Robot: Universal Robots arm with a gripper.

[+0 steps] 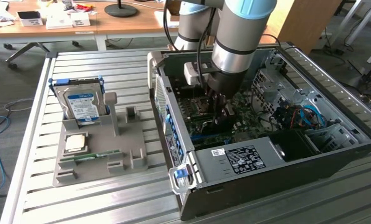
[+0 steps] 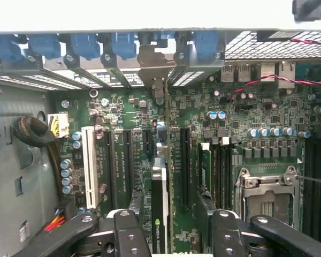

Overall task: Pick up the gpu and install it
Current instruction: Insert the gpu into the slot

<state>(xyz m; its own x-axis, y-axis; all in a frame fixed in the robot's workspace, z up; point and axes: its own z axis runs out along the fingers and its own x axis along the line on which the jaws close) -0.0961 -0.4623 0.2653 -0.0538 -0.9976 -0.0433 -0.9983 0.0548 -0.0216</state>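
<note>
The gpu [image 2: 160, 214] stands on edge on the green motherboard [image 2: 257, 112] inside the open computer case [image 1: 285, 168]. Its silver bracket [image 2: 152, 61] is up against the case's rear slot openings. My gripper [image 2: 173, 209] hangs straight over the card, one black finger [image 2: 131, 235] on each side of it. The jaws are open, and a gap shows between the card and the finger on the CPU socket's side. In the exterior view the gripper [image 1: 221, 114] reaches deep into the case, and the arm hides the card there.
A grey parts holder [image 1: 98, 154] lies at the exterior view's left, carrying a silver hard drive [image 1: 80, 103], a CPU [image 1: 75, 142] and a thin RAM stick [image 1: 88, 156]. Inside the case are the CPU socket [image 2: 265, 187], expansion slots, cables [image 1: 297, 116] and a power supply [image 1: 248, 158].
</note>
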